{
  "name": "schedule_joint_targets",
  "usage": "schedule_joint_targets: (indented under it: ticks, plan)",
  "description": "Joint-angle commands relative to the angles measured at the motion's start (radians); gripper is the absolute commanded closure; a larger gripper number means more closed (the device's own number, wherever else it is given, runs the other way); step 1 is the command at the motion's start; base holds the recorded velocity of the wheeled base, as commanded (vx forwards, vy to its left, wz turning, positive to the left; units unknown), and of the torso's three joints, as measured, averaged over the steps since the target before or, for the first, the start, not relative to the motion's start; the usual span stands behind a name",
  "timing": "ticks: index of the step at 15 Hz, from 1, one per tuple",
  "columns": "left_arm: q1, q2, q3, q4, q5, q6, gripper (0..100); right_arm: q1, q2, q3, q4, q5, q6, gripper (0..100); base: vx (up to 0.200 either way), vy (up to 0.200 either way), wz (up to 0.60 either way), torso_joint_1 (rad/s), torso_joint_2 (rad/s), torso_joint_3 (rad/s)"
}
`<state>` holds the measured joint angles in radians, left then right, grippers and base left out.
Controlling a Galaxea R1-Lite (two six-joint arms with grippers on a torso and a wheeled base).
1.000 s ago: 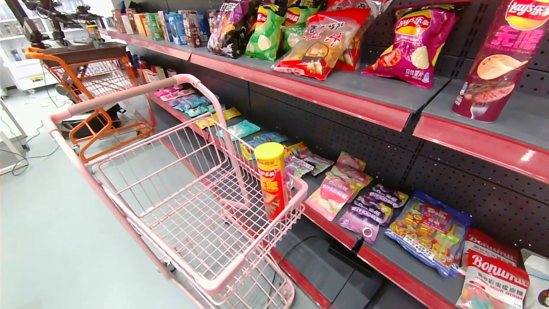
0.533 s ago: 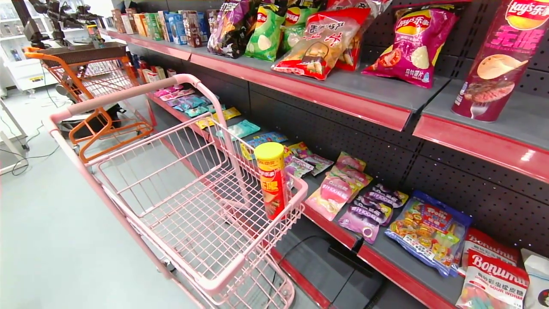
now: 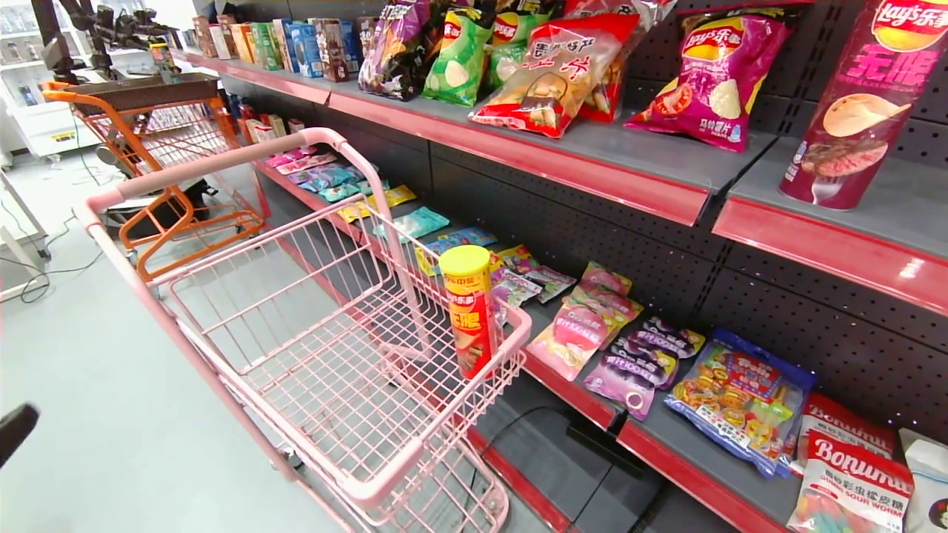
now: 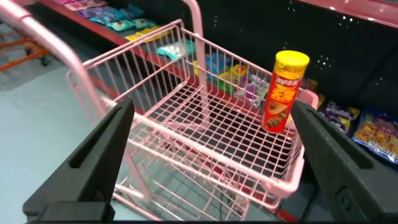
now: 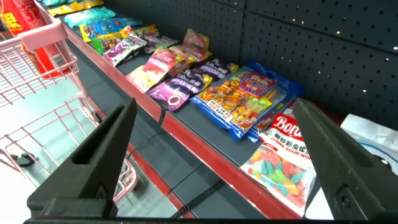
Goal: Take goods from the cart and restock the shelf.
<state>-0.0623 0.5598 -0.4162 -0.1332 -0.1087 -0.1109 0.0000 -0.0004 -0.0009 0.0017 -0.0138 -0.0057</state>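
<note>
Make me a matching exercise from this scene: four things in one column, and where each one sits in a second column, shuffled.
Things
1. yellow-lid can
2. magenta can
3. blue bag
4. orange cart

Places
A. lying on the lower shelf
B. beyond the pink cart, farther down the aisle
C. standing upright in the pink cart
D. standing on the upper shelf

Pairs: 1-C, 2-D, 3-A, 4-B
</note>
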Motion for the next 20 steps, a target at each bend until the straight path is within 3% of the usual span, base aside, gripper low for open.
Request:
schedule_joint_targets:
  ticks: [1, 2, 3, 4, 6, 9, 17, 18, 20]
  plan:
    - [-0.04, 0.443, -0.075, -0.204, -0.06, 0.011, 0, 0.0, 0.0, -0.001, 0.0, 0.0, 0.0, 0, 0.0, 0.0, 0.0, 0.0, 0.0, 0.0]
    - [-0.079, 0.583, -0.073, -0.295, -0.121, 0.034, 0, 0.0, 0.0, -0.001, 0.0, 0.0, 0.0, 0, 0.0, 0.0, 0.0, 0.0, 0.0, 0.0]
    - [-0.108, 0.669, -0.079, -0.347, -0.14, 0.056, 0, 0.0, 0.0, -0.001, 0.0, 0.0, 0.0, 0, 0.0, 0.0, 0.0, 0.0, 0.0, 0.0]
    - [-0.136, 0.775, -0.089, -0.436, -0.141, 0.08, 0, 0.0, 0.0, -0.001, 0.0, 0.0, 0.0, 0, 0.0, 0.0, 0.0, 0.0, 0.0, 0.0]
    - [-0.177, 0.896, -0.122, -0.559, -0.144, 0.092, 0, 0.0, 0.0, -0.001, 0.0, 0.002, 0.0, 0, 0.0, 0.0, 0.0, 0.0, 0.0, 0.0]
    - [-0.226, 1.006, -0.199, -0.565, -0.149, 0.092, 0, 0.0, 0.0, 0.001, 0.0, 0.002, 0.0, 0, 0.0, 0.0, 0.0, 0.0, 0.0, 0.0]
    - [-0.261, 1.269, -0.428, -0.572, -0.166, 0.088, 0, 0.0, 0.0, -0.001, 0.0, 0.002, -0.002, 0, 0.0, 0.0, 0.0, 0.0, 0.0, 0.0]
    - [-0.287, 1.309, -0.46, -0.572, -0.195, 0.086, 0, 0.0, 0.0, 0.001, 0.0, 0.003, -0.002, 0, 0.0, 0.0, 0.0, 0.0, 0.0, 0.0]
    - [-0.321, 1.339, -0.481, -0.572, -0.198, 0.085, 0, 0.0, 0.0, 0.001, 0.0, 0.003, -0.002, 0, 0.0, 0.0, 0.0, 0.0, 0.0, 0.0]
